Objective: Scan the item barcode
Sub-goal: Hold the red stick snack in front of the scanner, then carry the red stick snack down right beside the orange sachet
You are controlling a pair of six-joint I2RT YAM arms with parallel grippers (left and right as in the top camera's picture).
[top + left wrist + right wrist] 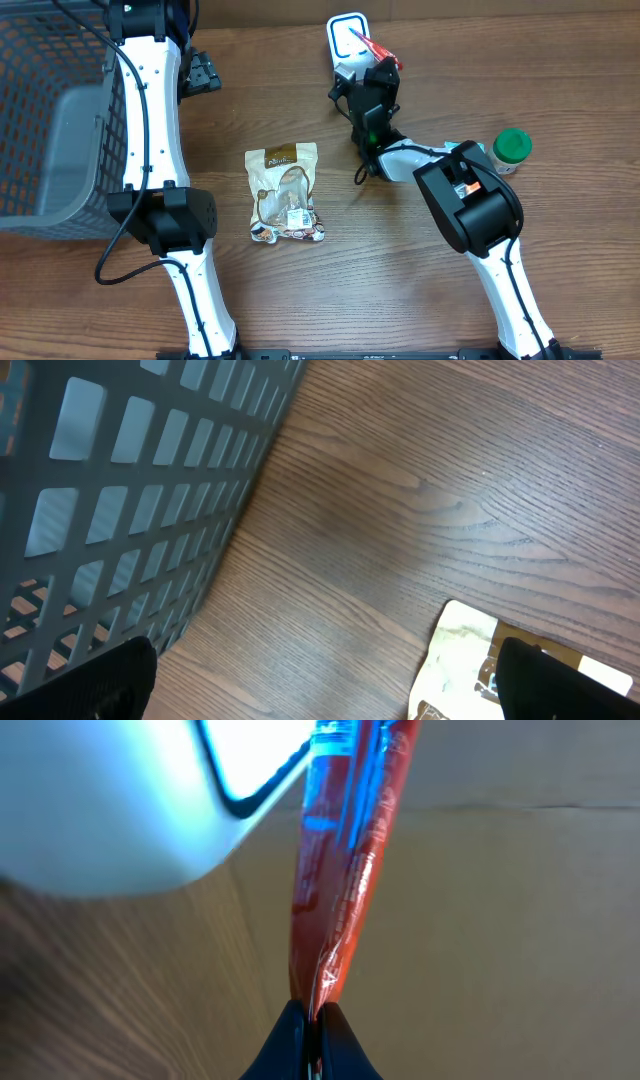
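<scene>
Red sachet (345, 870), clamped in the right pincer (312, 1025), hangs at the white scanner (345, 30): rotate barcode toward its window; left pincer (325, 685) spread wide, empty

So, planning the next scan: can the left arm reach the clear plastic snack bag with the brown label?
Probably yes. The left gripper is open and empty, and the snack bag lies flat in the open nearby, clear of the grey mesh basket.
</scene>
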